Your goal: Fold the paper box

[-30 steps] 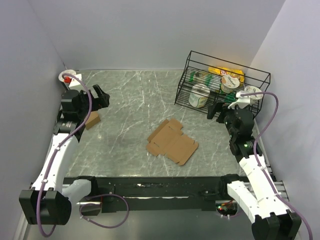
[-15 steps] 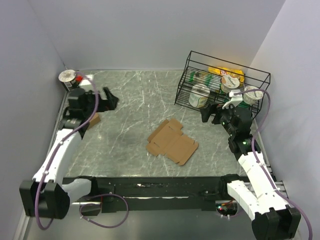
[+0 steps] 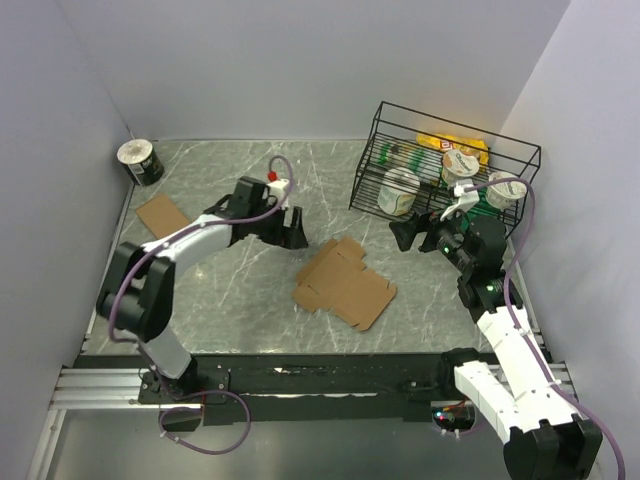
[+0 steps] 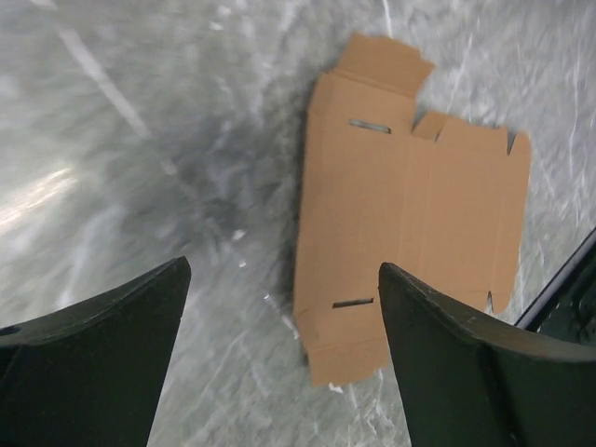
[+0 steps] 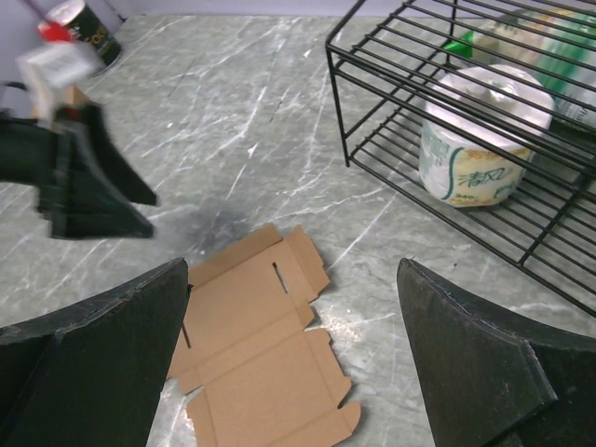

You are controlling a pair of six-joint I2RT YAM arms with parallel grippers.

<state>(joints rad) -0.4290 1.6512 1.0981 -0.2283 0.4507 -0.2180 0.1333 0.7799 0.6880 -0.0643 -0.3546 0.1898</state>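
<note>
The left arm stretches low across the table, the left gripper (image 3: 297, 230) spread wide and empty. The paper box (image 3: 343, 283), a flat notched sheet, lies just ahead of its fingers. The right gripper (image 3: 400, 236) hovers equally wide, with the sheet ahead and below, apparently untouched.

Left end effector (image 3: 295, 232) has swung in beside the paper box (image 3: 345, 283).
</note>
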